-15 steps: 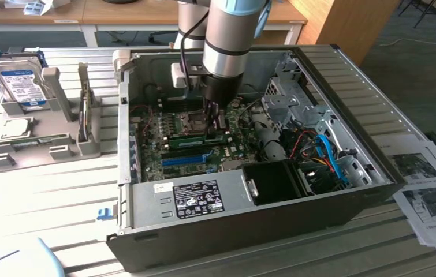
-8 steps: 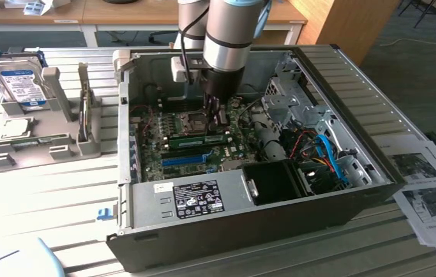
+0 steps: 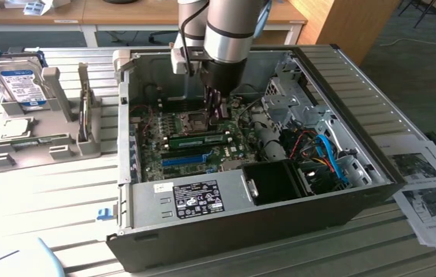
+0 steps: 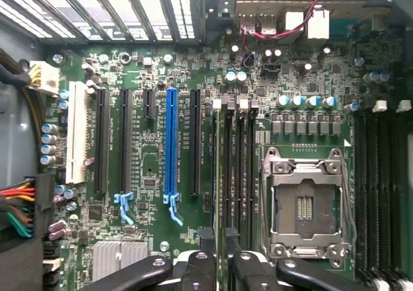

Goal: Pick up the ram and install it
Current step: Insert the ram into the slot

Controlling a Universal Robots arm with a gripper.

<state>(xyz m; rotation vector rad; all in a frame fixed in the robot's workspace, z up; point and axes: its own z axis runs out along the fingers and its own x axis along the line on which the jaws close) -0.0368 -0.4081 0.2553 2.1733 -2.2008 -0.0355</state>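
The ram (image 3: 201, 140) is a long green stick with a white label. It stands on edge in a memory slot of the motherboard, between the CPU socket (image 3: 196, 120) and the blue slot (image 3: 183, 160), inside the open PC case (image 3: 356, 190). My gripper (image 3: 218, 120) hangs inside the case just above the ram, a little apart from its top edge. In the wrist view the ram (image 4: 222, 175) shows edge-on as a thin line running away from the gripper (image 4: 222, 268). The black fingers (image 4: 197, 271) stand narrowly open on either side of that line, not pressing it.
Case walls close in on all sides, with a drive cage (image 3: 291, 95) and coloured cables (image 3: 325, 153) at the exterior view's right. The power supply (image 3: 194, 196) lies at the front. A grey holder (image 3: 33, 144) with a hard drive (image 3: 17, 83) stands outside on the left. Papers (image 3: 425, 179) lie at the right.
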